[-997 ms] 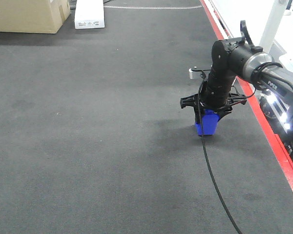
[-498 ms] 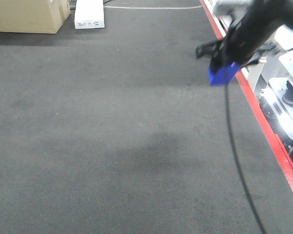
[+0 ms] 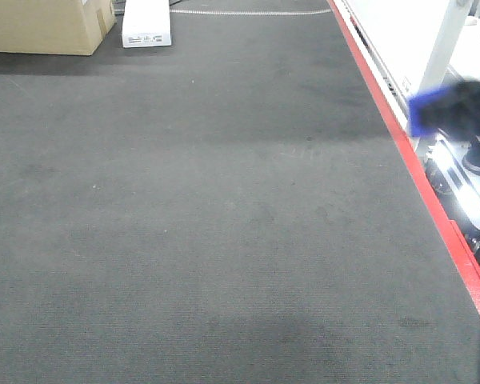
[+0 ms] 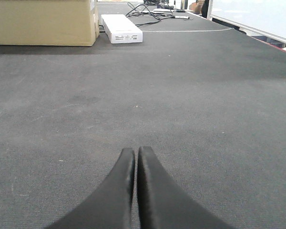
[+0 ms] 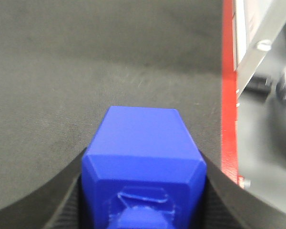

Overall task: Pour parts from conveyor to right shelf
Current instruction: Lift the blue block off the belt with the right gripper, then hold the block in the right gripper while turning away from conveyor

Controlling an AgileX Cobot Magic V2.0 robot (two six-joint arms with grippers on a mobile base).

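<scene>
Blue plastic is what catches the eye: the small block sits wedged between the two black fingers of the right gripper, which is clenched on its sides, a recessed square face of the block turned toward the wrist camera. From the front, the block shows only as a smeared blue patch against a blurred dark shape, up in the air at the right edge of the conveyor, just past the red strip that borders it. Beyond that edge stands a pale metal upright; whether it belongs to the shelf I cannot tell. The left gripper hangs low over the dark woven belt, its curved black fingers pressed together with only a hairline between them and nothing held. At the belt's far left corner rests a cardboard box, with a flat white carton just beside it, and some cables lie along the far edge.
</scene>
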